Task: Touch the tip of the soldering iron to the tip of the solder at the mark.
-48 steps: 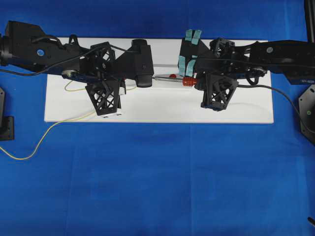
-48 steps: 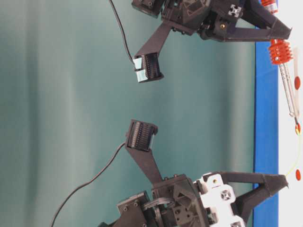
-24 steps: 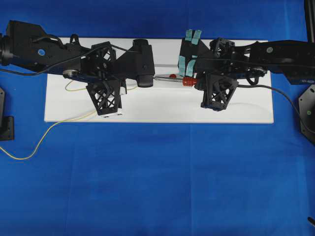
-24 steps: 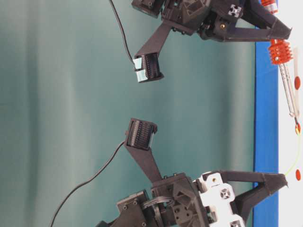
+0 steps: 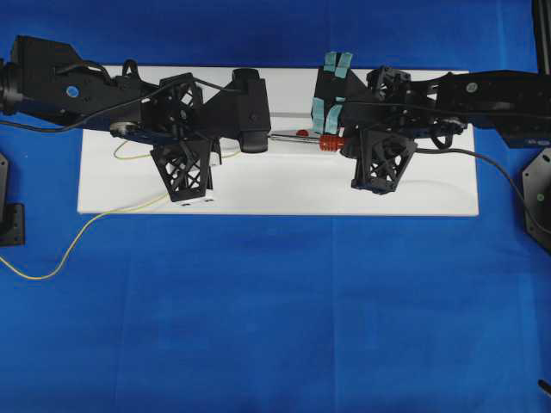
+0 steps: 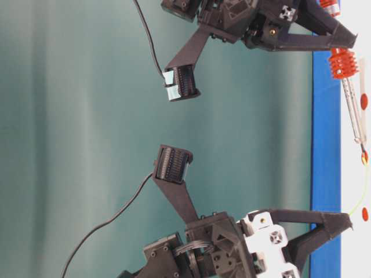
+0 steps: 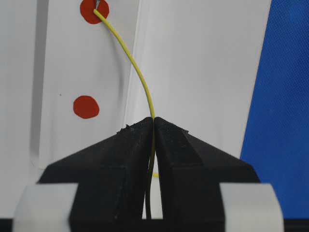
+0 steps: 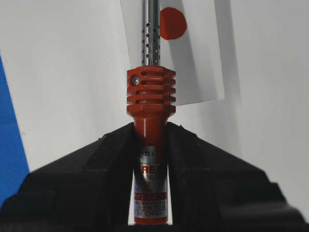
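In the left wrist view my left gripper (image 7: pixel 153 121) is shut on the thin yellow solder (image 7: pixel 140 77). The wire curves up from the jaws and its tip lies on the upper red mark (image 7: pixel 91 11), where the iron's silver point just shows at the frame's top edge. My right gripper (image 8: pixel 150 128) is shut on the soldering iron's orange-red handle (image 8: pixel 151 159), behind the ribbed collar (image 8: pixel 150 89). In the table-level view the iron's shaft (image 6: pixel 353 113) ends at the mark (image 6: pixel 364 156), meeting the solder (image 6: pixel 366 188).
Both arms work over a white board (image 5: pixel 284 185) on blue cloth. Slack solder (image 5: pixel 77 237) trails off the board's left front. The iron's black cord (image 5: pixel 491 162) runs off to the right. A second red mark (image 7: pixel 86 107) lies nearer my left jaws.
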Available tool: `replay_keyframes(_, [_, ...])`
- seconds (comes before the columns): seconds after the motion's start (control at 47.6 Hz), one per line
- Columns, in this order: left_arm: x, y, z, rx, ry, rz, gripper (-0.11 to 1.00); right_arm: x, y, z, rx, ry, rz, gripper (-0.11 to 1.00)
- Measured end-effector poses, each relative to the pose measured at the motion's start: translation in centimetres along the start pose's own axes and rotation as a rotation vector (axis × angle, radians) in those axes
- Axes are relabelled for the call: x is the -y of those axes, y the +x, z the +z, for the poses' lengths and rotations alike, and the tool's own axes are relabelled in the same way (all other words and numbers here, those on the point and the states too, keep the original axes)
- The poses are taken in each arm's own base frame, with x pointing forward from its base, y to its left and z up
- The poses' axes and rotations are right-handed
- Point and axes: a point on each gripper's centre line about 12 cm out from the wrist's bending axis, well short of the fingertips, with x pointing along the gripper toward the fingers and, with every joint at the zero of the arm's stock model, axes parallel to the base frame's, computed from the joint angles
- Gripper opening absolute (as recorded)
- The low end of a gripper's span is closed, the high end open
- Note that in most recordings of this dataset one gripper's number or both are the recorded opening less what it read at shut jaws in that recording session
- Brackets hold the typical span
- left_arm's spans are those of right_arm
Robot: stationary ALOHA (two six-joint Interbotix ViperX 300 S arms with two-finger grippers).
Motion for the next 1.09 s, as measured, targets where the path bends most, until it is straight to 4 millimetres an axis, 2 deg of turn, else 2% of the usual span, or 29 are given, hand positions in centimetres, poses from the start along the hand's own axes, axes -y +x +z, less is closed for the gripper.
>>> replay_keyframes(0.799, [0.0, -0.1, -0.2, -0.021, 0.001, 0.001, 0.02, 0.0, 0.0, 0.0, 0.0, 0.0, 0.0, 0.06])
replay_keyframes(0.988, [-0.1, -2.1, -0.1, 0.003, -0.012, 0.001, 0.02, 0.0, 0.0, 0.0, 0.002, -0.003, -0.001, 0.06])
replay_keyframes(1.093, [-0.1, -3.2, -0.7, 0.018, -0.014, 0.0, 0.02, 0.0, 0.0, 0.1, 0.005, -0.003, -0.001, 0.06])
